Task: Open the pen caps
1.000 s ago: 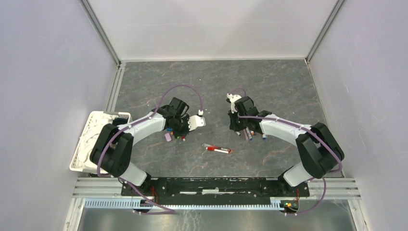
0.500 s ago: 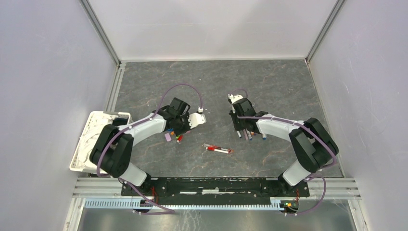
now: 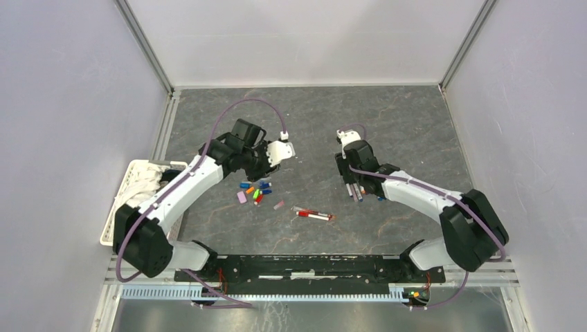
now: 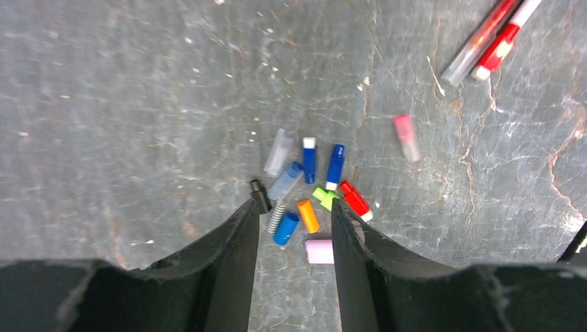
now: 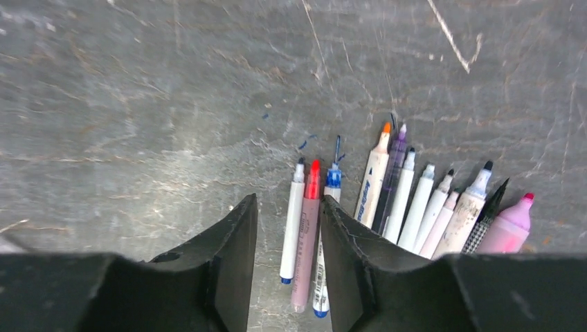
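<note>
Status, L to R: basket [image 3: 131, 197] at far left edge, contents not readable. Left gripper [image 4: 294, 207] hovers over the table [image 3: 401, 124], jaws spread, holding nothing. Straight below it a loose heap of caps [image 4: 309, 159], already pulled: blue, orange, green, red, lilac, black, a couple of clear ones, all touching or just beside each other. One pink cap [image 4: 405, 136] lies apart to the right of the heap. Next, mid-table, two pens [image 3: 313, 215] lie side by side, red on both; at least one looks still capped, can't confirm from here. Right gripper [image 5: 287, 204] hangs over the right pile, jaws parted, nothing pinched. Under it a pen row [image 5: 401, 200] packed side by side, tips bare (orange, purple, black, blue, red), so those read as done. My call: nearly finished, only the two mid-table pens left to check and uncap
</note>
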Controlling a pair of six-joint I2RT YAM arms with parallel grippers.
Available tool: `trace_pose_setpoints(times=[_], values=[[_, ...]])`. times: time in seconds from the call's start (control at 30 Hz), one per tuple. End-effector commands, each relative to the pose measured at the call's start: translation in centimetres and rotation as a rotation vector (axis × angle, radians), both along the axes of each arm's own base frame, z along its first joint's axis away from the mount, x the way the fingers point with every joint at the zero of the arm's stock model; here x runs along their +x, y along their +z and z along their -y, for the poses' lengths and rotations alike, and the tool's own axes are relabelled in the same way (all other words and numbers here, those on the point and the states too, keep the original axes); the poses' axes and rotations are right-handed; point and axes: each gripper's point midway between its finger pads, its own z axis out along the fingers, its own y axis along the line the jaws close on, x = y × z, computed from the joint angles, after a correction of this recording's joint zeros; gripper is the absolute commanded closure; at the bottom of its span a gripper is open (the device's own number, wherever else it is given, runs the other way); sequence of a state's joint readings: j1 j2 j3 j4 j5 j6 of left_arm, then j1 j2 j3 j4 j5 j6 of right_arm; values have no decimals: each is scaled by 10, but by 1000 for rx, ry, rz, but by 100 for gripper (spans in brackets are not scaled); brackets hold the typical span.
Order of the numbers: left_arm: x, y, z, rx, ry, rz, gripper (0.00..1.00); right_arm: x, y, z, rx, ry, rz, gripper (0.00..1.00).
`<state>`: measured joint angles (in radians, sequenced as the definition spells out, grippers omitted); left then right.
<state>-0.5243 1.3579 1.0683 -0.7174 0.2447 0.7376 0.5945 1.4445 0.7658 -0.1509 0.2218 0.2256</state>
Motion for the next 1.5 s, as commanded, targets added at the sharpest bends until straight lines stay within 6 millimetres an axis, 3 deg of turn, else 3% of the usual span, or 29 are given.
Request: trace_pose_setpoints(times=[0.0,0.1,0.17,0.2,0.37,0.53,1.1,1.33,1.47], values=[[-5,47,-4,-54,47,17,49,2,32,-21,62,115,93,54],[1,64,-10,-83,77,58,34,-17,36,-53,124,315,74,53],[3,70,-13,-102,95,69,32,-37,34,-74,142,444,46,53],[4,72,-15,-110,103,69,25,-48,31,-82,133,496,36,53],[1,72,-17,-153,117,27,23,-102,3,-111,101,679,-35,57],[-2,65,-17,-150,110,-2,23,-129,-21,-119,82,736,-87,64],[-13,54,-16,-141,65,-47,23,-139,-46,-119,31,743,-129,71],[-24,50,-11,-166,21,-90,23,-142,-48,-116,31,739,-135,98],[-36,42,-7,-181,-31,-132,23,-128,-23,-126,34,744,-72,100]])
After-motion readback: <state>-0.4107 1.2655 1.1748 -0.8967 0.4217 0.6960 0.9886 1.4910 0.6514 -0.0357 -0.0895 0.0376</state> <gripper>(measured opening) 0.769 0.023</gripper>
